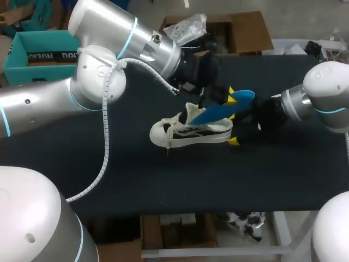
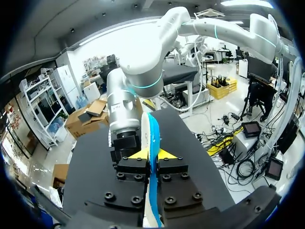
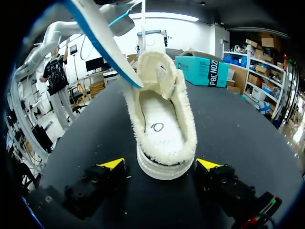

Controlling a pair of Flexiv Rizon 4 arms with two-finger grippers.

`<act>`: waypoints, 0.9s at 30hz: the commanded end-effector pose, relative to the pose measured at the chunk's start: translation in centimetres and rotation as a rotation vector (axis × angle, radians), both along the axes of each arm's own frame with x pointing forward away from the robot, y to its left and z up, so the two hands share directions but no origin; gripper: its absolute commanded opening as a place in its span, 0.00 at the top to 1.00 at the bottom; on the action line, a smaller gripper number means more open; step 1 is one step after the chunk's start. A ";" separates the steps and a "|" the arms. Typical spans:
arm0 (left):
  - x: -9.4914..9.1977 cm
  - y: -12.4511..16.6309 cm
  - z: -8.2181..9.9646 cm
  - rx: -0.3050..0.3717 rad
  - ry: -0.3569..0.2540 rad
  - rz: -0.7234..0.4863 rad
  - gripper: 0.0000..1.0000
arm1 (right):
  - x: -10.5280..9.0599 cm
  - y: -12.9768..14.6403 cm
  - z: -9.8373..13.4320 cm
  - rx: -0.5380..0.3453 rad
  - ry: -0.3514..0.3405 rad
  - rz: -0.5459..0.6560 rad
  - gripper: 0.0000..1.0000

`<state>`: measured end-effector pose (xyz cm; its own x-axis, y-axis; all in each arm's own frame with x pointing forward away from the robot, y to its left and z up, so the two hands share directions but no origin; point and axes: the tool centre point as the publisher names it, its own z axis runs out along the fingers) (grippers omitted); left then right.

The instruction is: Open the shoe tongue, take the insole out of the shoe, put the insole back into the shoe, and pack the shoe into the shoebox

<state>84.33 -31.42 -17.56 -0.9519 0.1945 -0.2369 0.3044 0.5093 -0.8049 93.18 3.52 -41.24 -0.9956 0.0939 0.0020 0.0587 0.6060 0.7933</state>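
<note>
On a black table (image 1: 109, 185), a white shoe (image 1: 188, 131) lies at frame centre, its fleecy inside bare. The left gripper (image 2: 153, 153) has its fingers clamped on the blue insole (image 1: 221, 109), whose lower end meets the shoe's collar. The right gripper (image 3: 159, 164) is spread wide, straddling the heel. A teal shoebox (image 1: 32, 54) sits upper left, its contents unclear.
</note>
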 end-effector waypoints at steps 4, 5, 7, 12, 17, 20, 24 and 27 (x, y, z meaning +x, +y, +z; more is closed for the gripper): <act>0.8 0.7 2.2 -0.170 0.048 -0.160 1.00 | -1.1 -2.6 3.7 -0.087 -0.005 0.003 0.00; 0.8 0.8 2.7 -0.183 0.053 -0.156 1.00 | -1.1 -2.8 4.1 -0.100 -0.005 0.007 0.00; 1.2 1.0 3.7 -0.212 0.063 -0.168 1.00 | -0.9 -3.2 4.9 -0.118 -0.011 0.016 0.00; 2.0 1.9 5.2 -0.208 0.107 -0.147 1.00 | -0.2 -3.6 6.3 -0.155 -0.018 0.052 0.00; 2.0 1.9 5.2 -0.208 0.107 -0.147 1.00 | 0.6 -3.6 7.8 -0.225 -0.011 0.090 0.00; 2.0 1.9 5.2 -0.208 0.107 -0.147 1.00 | 0.7 -3.6 8.6 -0.262 -0.014 0.106 0.00; 2.0 1.9 5.2 -0.208 0.107 -0.147 1.00 | 1.3 -3.7 9.1 -0.303 0.018 0.131 0.00; 2.0 1.9 5.2 -0.208 0.107 -0.147 1.00 | 2.0 -3.6 9.4 -0.321 0.027 0.149 0.00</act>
